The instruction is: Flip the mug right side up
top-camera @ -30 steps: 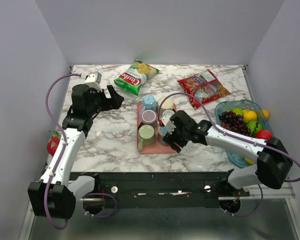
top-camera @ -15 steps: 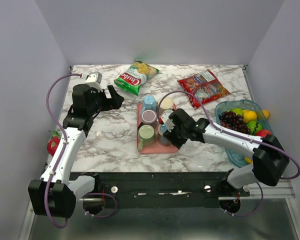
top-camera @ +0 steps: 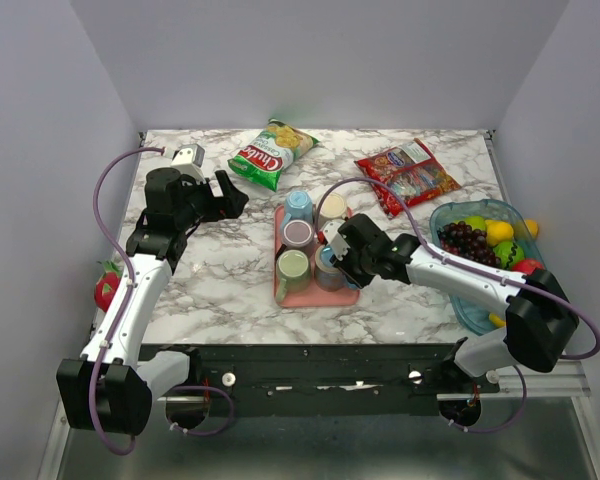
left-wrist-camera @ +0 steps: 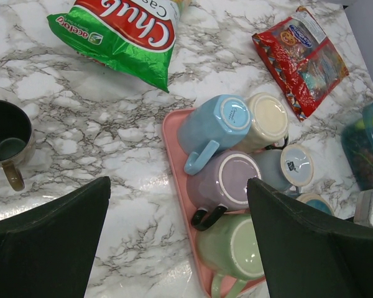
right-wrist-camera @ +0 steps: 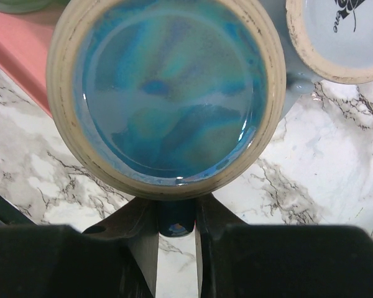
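An upside-down blue glazed mug (right-wrist-camera: 168, 93) with a tan foot ring fills the right wrist view; it stands at the near right corner of the pink tray (top-camera: 292, 295). My right gripper (right-wrist-camera: 176, 214) has its two fingers pressed against both sides of the mug's dark blue handle (right-wrist-camera: 176, 220). From above, the right gripper (top-camera: 332, 262) covers only the right part of that mug. My left gripper (top-camera: 230, 195) hovers wide open over the table left of the tray, holding nothing.
Several other mugs stand upside down on the tray: light blue (left-wrist-camera: 214, 124), cream (left-wrist-camera: 267, 118), purple (left-wrist-camera: 227, 183), green (left-wrist-camera: 236, 248), grey-blue (left-wrist-camera: 292, 167). A dark mug (left-wrist-camera: 6, 136) stands upright at left. Chips bag (top-camera: 272, 152), red snack bag (top-camera: 407, 173), fruit basket (top-camera: 450, 212).
My right gripper has moved in over the tray's near right corner and its fingers have drawn together onto the blue mug's handle. The left arm has not moved.
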Controlling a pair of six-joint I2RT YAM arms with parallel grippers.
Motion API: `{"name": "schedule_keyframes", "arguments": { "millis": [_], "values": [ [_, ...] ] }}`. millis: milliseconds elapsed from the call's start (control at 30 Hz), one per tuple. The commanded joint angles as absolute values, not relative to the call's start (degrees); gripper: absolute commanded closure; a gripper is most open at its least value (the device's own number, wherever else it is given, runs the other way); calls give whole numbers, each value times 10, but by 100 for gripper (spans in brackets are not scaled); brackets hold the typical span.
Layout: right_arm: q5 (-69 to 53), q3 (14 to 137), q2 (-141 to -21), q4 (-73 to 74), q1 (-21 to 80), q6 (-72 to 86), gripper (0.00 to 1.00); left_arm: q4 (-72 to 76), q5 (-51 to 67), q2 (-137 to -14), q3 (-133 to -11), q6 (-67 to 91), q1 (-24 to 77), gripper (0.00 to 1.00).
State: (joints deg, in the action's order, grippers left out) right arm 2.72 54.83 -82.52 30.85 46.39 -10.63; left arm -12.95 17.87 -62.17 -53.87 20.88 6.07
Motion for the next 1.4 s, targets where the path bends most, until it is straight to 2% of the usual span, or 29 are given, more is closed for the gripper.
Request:
{"name": "schedule_keyframes", "arguments": {
  "millis": [0,333,700,967,1267,1367],
  "values": [
    [47,556,-843,305,461,-109,99,-132,192,-618,-532,204,59,1],
    [5,558,-775,292,461,-79,99,-134,219,-593,-531,224,59,1],
    [11,576,-589,280,461,-26,99,-133,267,-549,-533,252,59,1],
    [-12,592,-497,165,461,66,99,-94,362,-519,-523,285,60,1],
    [14,599,-478,5,461,178,99,31,500,-487,-467,337,83,1],
    [9,602,-483,-59,461,201,99,94,505,-478,-449,374,120,1]
  ]
}}
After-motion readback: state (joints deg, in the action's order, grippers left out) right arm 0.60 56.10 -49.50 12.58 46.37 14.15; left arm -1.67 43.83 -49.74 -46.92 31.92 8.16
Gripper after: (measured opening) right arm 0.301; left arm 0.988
